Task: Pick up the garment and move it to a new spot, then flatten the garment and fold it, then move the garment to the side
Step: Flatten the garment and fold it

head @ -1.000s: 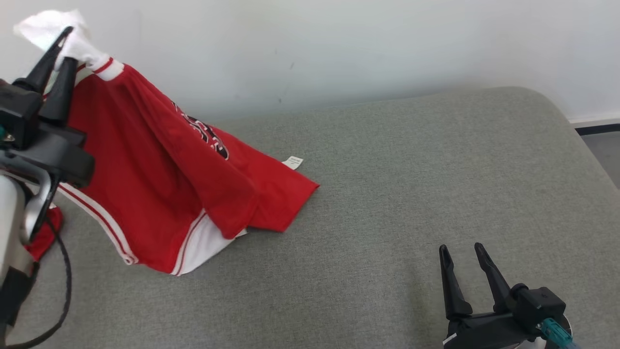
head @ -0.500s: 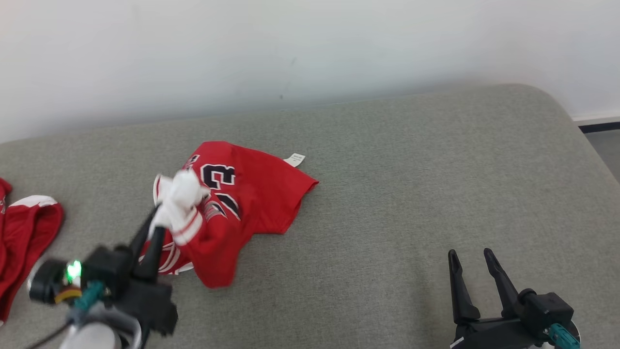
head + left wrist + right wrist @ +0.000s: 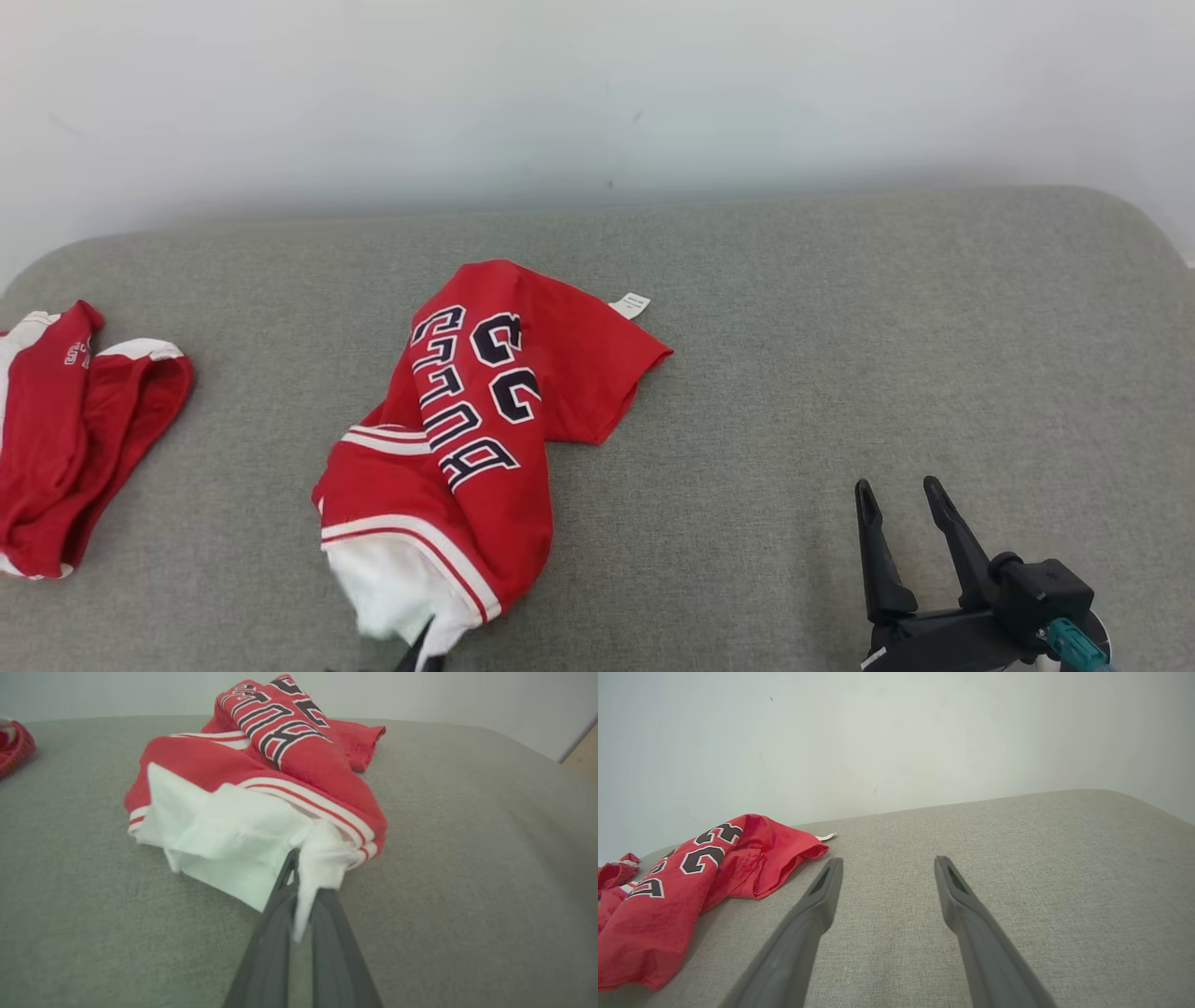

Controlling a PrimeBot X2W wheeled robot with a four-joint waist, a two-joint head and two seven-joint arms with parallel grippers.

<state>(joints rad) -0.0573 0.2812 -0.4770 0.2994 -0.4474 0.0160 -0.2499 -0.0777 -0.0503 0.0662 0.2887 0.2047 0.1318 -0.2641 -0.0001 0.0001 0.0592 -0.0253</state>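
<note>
The garment [image 3: 485,401] is a red jersey with dark lettering and white trim. It lies crumpled and lengthwise on the grey cushion [image 3: 840,327]. My left gripper [image 3: 422,651] sits at the bottom edge of the head view, shut on the jersey's white hem. In the left wrist view the gripper [image 3: 303,882] pinches that white cloth, and the rest of the garment [image 3: 289,760] stretches away beyond it. My right gripper [image 3: 896,490] stands open and empty at the lower right, well clear of the garment. The right wrist view has the gripper [image 3: 888,863] over bare cushion, with the garment [image 3: 668,905] to its left.
A second red piece of clothing [image 3: 75,439] lies at the cushion's left end, also seen as a red edge [image 3: 14,746]. A pale wall [image 3: 597,93] runs along the back. The cushion's rounded right end [image 3: 1120,224] drops off.
My left gripper came down from high at the left to the near edge of the cushion, bringing the jersey down to lie on it. The head camera has shifted. The right gripper stayed put.
</note>
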